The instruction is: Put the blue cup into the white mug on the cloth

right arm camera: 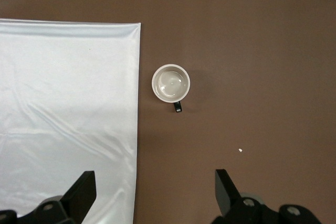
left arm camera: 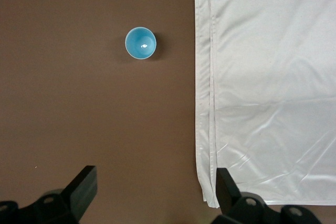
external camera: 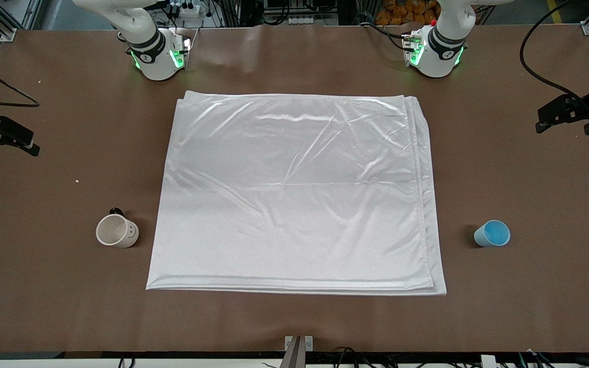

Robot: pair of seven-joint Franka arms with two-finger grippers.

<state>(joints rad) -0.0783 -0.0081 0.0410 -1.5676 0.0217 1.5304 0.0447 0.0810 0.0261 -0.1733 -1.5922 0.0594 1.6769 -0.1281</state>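
The white cloth (external camera: 297,191) lies folded flat in the middle of the brown table. The blue cup (external camera: 492,233) stands upright on the bare table beside the cloth, toward the left arm's end; it also shows in the left wrist view (left arm camera: 140,43). The white mug (external camera: 116,231) stands upright on the bare table beside the cloth, toward the right arm's end, its black handle turned toward the robot bases; it also shows in the right wrist view (right arm camera: 170,83). My left gripper (external camera: 563,120) (left arm camera: 156,174) is open and empty, high over the table's end. My right gripper (external camera: 10,148) (right arm camera: 156,177) is open and empty, high over its end.
The cloth's edge shows in the left wrist view (left arm camera: 207,103) and in the right wrist view (right arm camera: 137,93). Small white crumbs (external camera: 76,180) lie on the table near the mug. The arm bases (external camera: 159,56) (external camera: 435,51) stand along the table's edge farthest from the front camera.
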